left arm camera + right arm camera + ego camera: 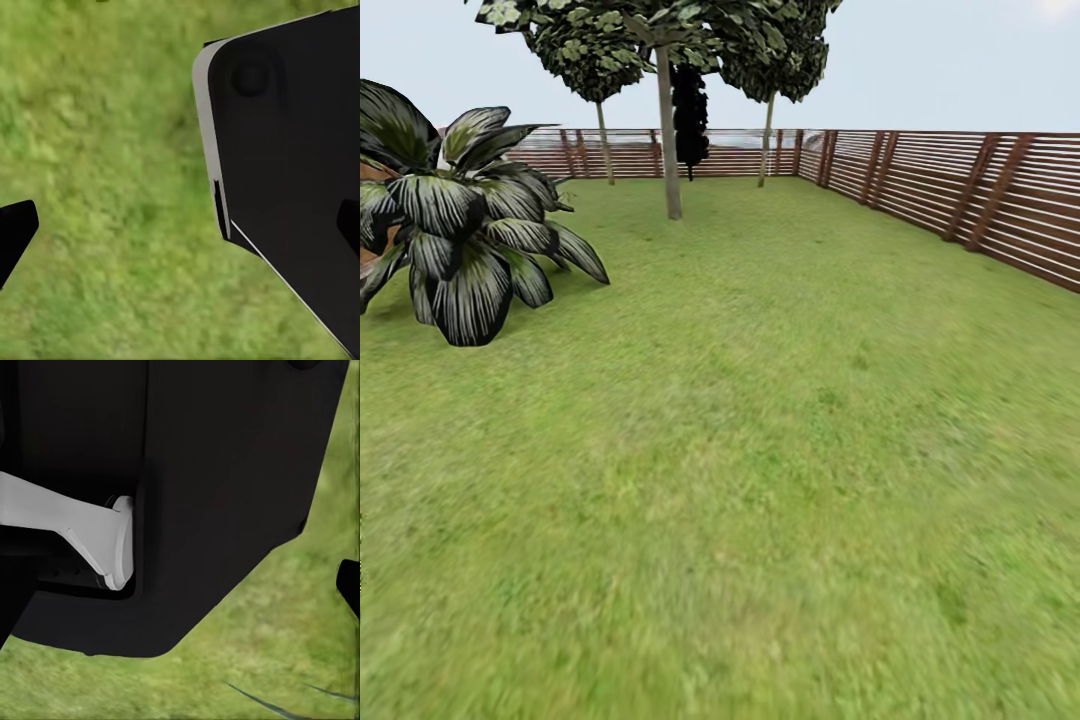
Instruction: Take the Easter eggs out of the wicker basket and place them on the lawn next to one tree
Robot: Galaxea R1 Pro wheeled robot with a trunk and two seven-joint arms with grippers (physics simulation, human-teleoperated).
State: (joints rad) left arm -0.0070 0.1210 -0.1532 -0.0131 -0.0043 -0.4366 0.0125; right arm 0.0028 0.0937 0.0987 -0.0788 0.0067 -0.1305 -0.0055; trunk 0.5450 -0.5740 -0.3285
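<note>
lawn (760, 480): mottled green grass running from the robot out to the tree, no basket or eggs on the stretch in sight.
tree (669, 150): thick pale trunk standing far across the grass, canopy overhead; thin-trunked trees and a dark bushy one stand behind it by the fence (960, 190).
leafy plant (460, 240): big striped leaves, well short of the tree and off to its left.
pincers: the wrist views show dark robot body panels over grass; both dark fingertips (15, 232) of the left, both (349, 585) of the right; each pair is spread wide apart.
task things: where the eggs and basket lie cannot be told from here.
risk: likely driving on; heading for the tree without the basket located wastes the trip, and a wide turn could brush the plant.
</note>
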